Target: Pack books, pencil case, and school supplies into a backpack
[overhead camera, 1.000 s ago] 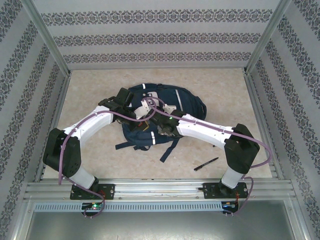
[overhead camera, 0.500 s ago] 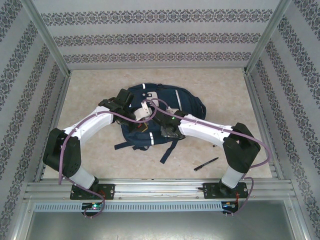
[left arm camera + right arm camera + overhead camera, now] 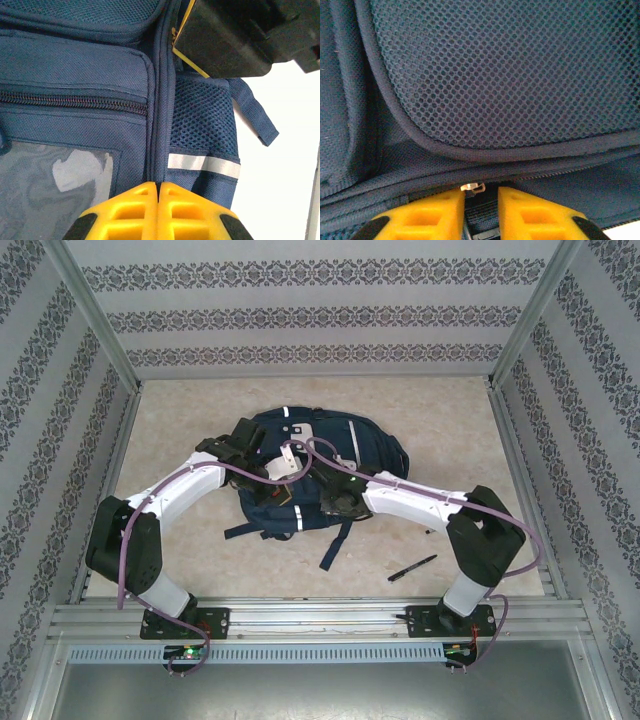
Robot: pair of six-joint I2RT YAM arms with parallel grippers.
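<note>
The worktop (image 3: 190,415) is a flat rectangular surface with a pale beige marbled finish. Lighting is even and diffuse, and shadows are soft. Three upright panels enclose it: the back wall (image 3: 320,315) along the far edge, and the left wall (image 3: 45,420) and right wall (image 3: 600,420) along the side edges. Each panel carries bands of dark ornamental pattern on a pale ground. The left post (image 3: 95,320) and right post (image 3: 535,320), both aluminium, rise from the far corners. An aluminium rail (image 3: 320,618) spans the near edge. A slotted strip (image 3: 320,652) lies just beside the rail, followed by a plain grey panel (image 3: 320,690).
</note>
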